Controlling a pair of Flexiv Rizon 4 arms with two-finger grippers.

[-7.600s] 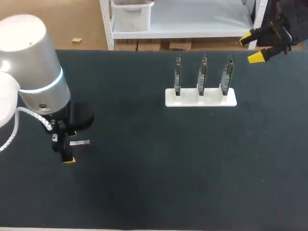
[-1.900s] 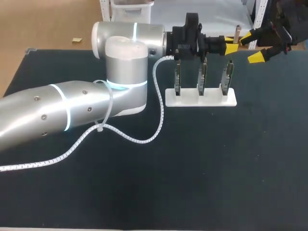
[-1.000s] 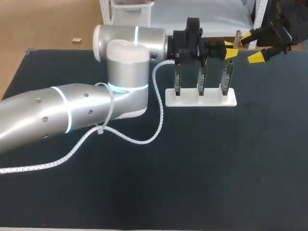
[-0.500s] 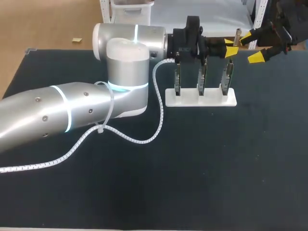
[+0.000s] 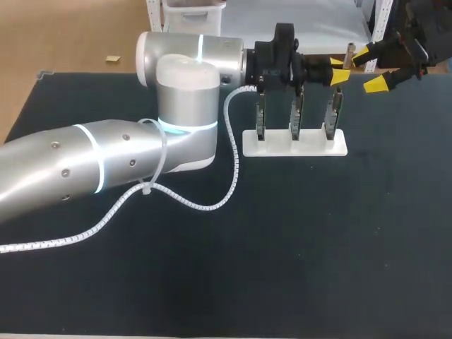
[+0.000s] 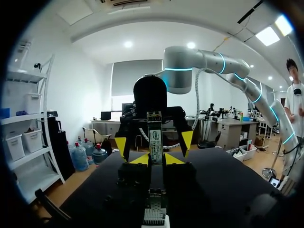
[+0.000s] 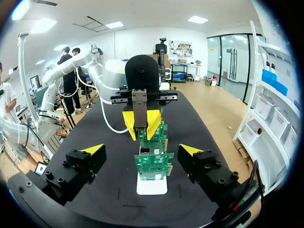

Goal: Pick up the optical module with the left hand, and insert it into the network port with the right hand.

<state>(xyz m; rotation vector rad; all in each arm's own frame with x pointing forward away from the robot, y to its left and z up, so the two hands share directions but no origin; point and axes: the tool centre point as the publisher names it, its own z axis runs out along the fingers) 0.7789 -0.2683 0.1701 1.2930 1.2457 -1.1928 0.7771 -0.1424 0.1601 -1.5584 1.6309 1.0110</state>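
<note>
Metal optical module [image 6: 154, 137], left end effector [image 6: 155, 159] clamped

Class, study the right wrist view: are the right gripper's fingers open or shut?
Open. The right gripper has its yellow-tipped fingers spread wide, touching nothing; the optical module sits in the left gripper.

The optical module [image 6: 155, 137] is gripped between the 2 fingers of the left gripper [image 6: 154, 158] and projects upright past their tips. The right gripper [image 7: 142, 149] is set straight ahead of it, facing it and apart from it, with its fingers spread wide. Under the left gripper, and ahead of and lower than the right gripper, 3 boards [image 5: 297, 109] are stood in a row on a stand [image 5: 294, 143] on the table [image 5: 282, 247].
</note>
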